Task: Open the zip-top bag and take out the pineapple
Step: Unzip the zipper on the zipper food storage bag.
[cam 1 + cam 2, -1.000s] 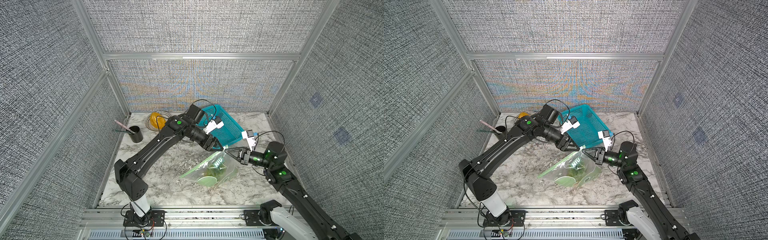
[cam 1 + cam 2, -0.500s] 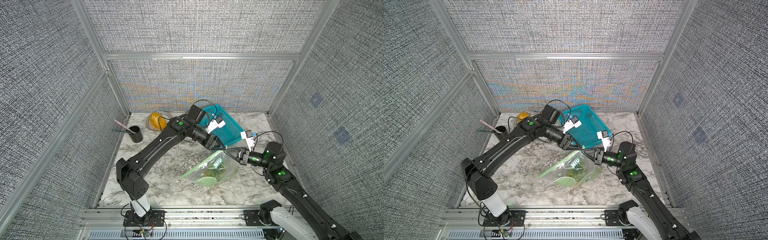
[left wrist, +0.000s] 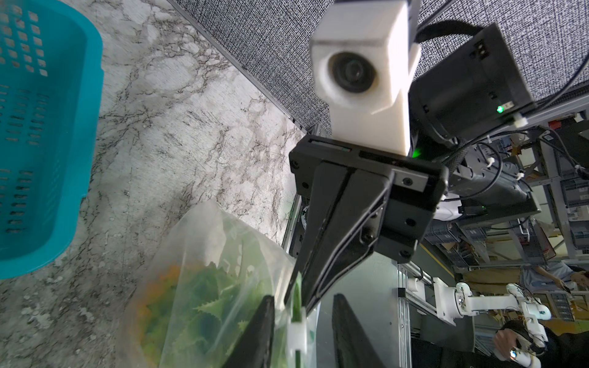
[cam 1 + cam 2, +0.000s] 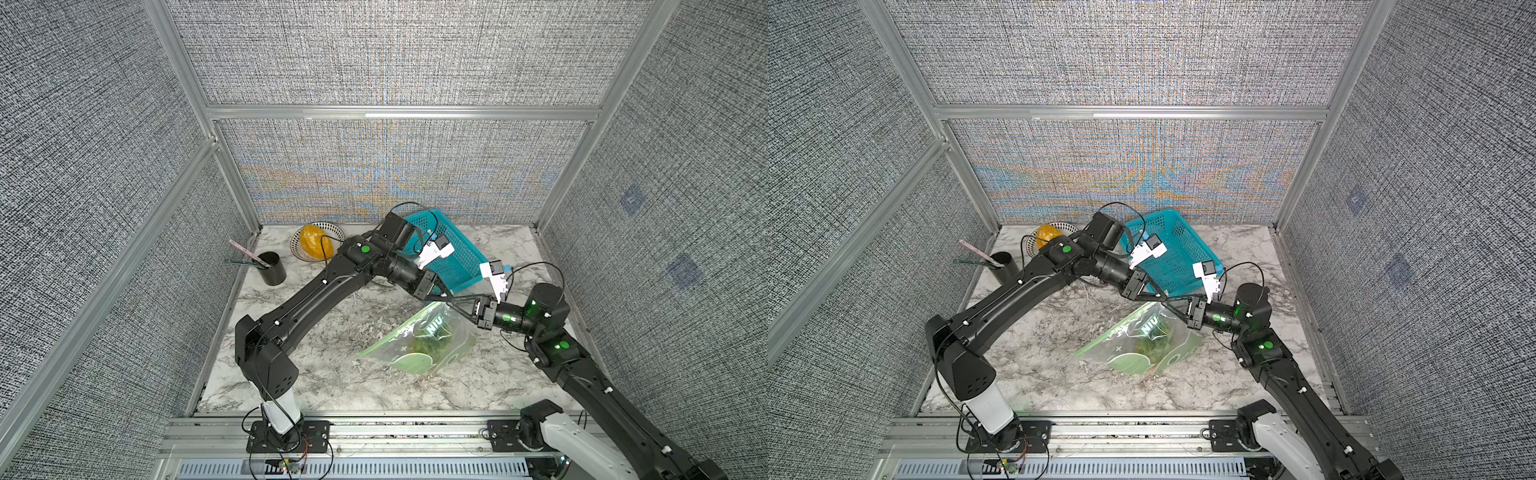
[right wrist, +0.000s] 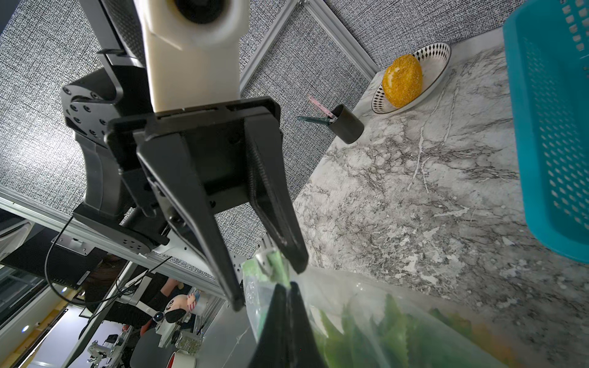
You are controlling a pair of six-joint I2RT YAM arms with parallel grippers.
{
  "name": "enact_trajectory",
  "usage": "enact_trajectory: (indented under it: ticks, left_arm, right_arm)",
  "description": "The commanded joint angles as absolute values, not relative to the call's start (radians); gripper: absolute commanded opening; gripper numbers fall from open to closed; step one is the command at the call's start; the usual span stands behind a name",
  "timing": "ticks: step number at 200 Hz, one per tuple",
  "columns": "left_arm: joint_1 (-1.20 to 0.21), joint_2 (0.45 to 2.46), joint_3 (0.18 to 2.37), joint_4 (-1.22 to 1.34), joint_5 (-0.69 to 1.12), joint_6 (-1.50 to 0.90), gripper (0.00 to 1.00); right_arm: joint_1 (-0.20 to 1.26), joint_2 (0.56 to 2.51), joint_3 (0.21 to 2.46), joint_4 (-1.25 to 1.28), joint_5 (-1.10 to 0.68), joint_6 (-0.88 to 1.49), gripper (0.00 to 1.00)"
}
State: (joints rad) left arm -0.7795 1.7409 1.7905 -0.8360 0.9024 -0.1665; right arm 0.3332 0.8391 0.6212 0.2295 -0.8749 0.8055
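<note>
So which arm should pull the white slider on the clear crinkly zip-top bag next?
Left, likely. The left gripper, jaws open, straddles the white slider; the right gripper is shut on a corner of the clear crinkly zip-top bag, holding it up.

A: Arms?
B: Black shells on left arm point(image 4: 316, 297) and right arm point(image 4: 590, 378); white base links point(image 4: 282, 411), green joint lights point(image 4: 365, 249), thin black cables point(image 4: 411, 205).
A: Hands?
B: Same on left hand point(image 5: 268, 286) and right hand point(image 3: 299, 302): black tapered fingers point(image 5: 197, 223), screwed palm plates point(image 3: 411, 197), white camera blocks point(image 3: 360, 73).
</note>
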Motion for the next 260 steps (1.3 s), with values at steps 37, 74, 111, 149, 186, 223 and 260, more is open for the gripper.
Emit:
enact_trajectory:
  ticks: [37,74,111,149,186,223,260]
  left_arm:
    - [-0.784,1.721,1.764,-0.821,0.918,-0.168,0.21]
    - [-0.784,1.721,1.773,-0.820,0.914,-0.169,0.19]
    - [-0.784,1.711,1.756,-0.828,0.914,-0.167,0.15]
    - [-0.783,1.686,1.728,-0.836,0.908,-0.160,0.15]
    - [-0.784,1.677,1.717,-0.839,0.905,-0.155,0.11]
    - [-0.782,1.674,1.719,-0.841,0.901,-0.153,0.11]
    - [-0.782,1.686,1.753,-0.824,0.906,-0.166,0.35]
  right_arm:
    - [0.335,0.835,0.622,0.273,-0.858,0.816,0.00]
    - [0.335,0.829,0.616,0.267,-0.856,0.816,0.00]
    - [0.335,0.814,0.619,0.250,-0.828,0.810,0.00]
    - [0.336,0.792,0.608,0.247,-0.800,0.816,0.00]
    - [0.334,0.781,0.602,0.241,-0.790,0.816,0.00]
    - [0.336,0.785,0.608,0.245,-0.788,0.816,0.00]
    - [0.337,0.794,0.607,0.247,-0.804,0.818,0.00]
